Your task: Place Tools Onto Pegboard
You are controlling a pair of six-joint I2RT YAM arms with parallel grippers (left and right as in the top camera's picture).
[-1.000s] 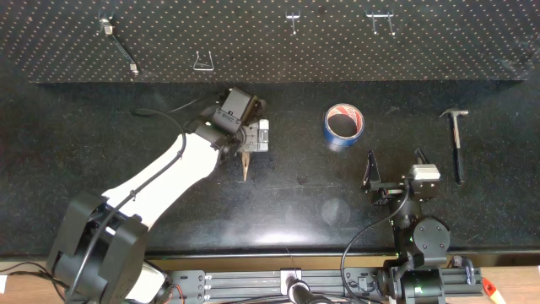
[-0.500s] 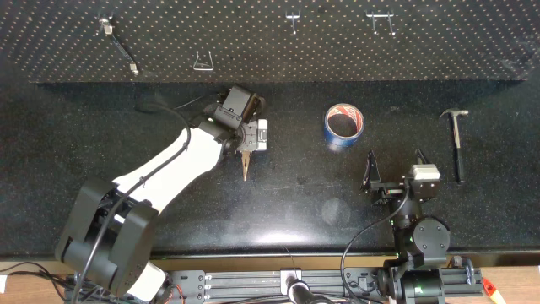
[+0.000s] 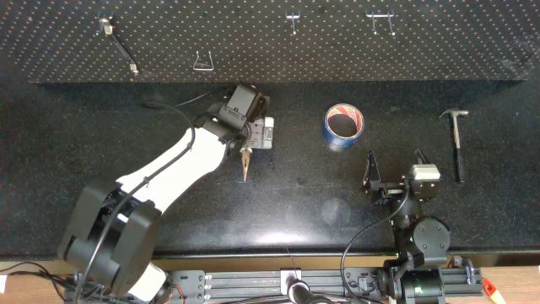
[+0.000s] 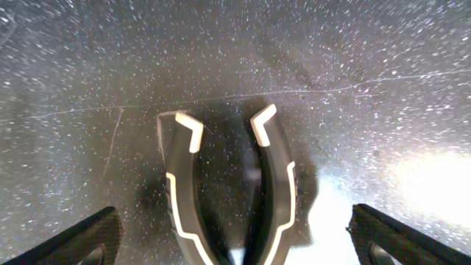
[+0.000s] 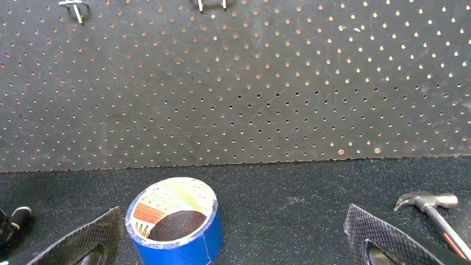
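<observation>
Pliers [image 4: 179,193] lie on the table [image 4: 368,59] beneath the left arm's open jaws.

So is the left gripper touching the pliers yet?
Apart. The left wrist view shows bare table separating the pliers from both fingers of the left gripper.

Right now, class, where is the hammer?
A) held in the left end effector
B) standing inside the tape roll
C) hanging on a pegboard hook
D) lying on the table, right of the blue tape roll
D: in the top view the hammer lies flat on the table, to the right of the blue tape roll.
</observation>
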